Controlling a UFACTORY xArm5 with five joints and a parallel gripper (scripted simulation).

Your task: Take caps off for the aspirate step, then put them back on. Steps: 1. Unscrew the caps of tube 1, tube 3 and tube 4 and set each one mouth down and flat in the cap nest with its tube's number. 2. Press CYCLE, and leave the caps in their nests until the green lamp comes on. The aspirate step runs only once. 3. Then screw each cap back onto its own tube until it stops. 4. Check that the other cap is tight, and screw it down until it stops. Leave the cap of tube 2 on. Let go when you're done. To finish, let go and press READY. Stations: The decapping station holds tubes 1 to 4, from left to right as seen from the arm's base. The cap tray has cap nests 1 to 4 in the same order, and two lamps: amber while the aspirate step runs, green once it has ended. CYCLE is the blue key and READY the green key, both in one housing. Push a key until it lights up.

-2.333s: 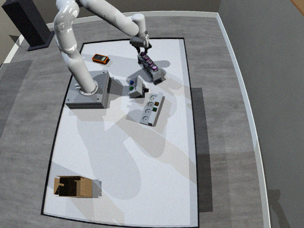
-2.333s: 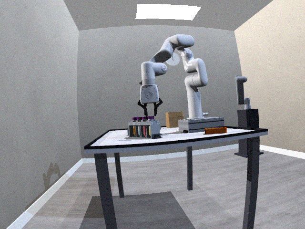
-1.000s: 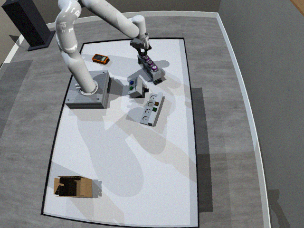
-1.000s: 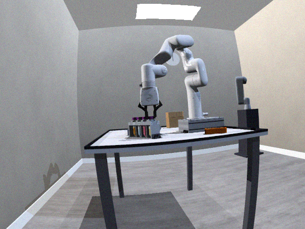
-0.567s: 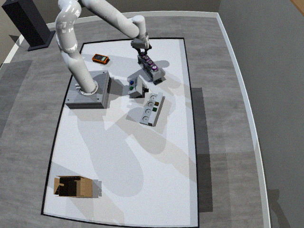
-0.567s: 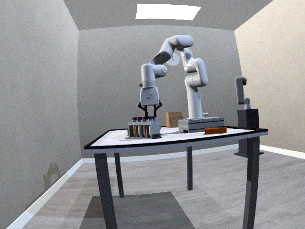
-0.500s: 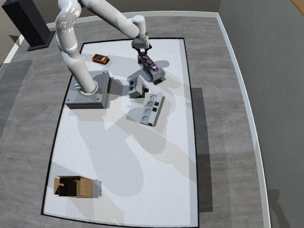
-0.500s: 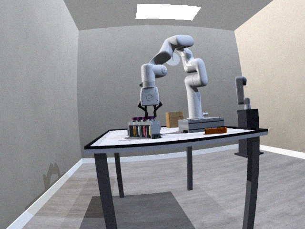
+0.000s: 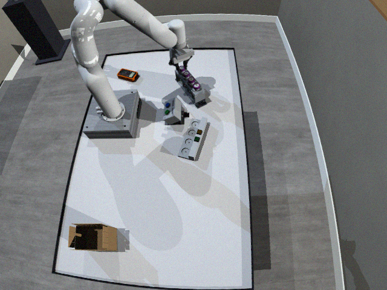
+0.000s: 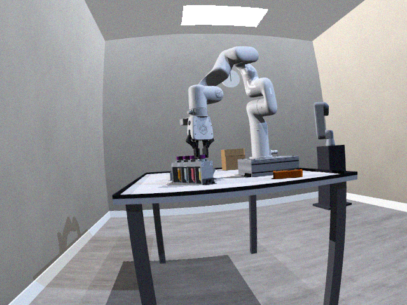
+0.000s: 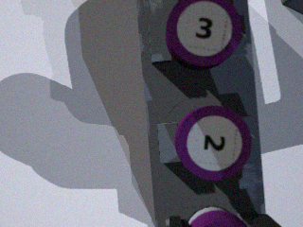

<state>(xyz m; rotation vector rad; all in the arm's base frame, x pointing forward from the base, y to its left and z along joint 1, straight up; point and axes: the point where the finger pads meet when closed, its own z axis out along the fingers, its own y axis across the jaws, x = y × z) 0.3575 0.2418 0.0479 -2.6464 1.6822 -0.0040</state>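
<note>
Step 1 in hand; end effector (image 10: 200,154) clamped on cap of tube 1 (image 11: 215,218), at end of decapping station (image 9: 199,96) near far tabletop (image 9: 156,199) edge; cap nests (image 9: 187,142) vacant; next, I judge: unscrew, lift, carry to nest 1.

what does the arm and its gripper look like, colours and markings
The arm is glossy white, built of rounded tubular links with bulging joints, on a grey box base. The gripper has a white, squarish body bearing a faint round emblem, with dark linkages and slim black jaws below. No cables show.
</note>
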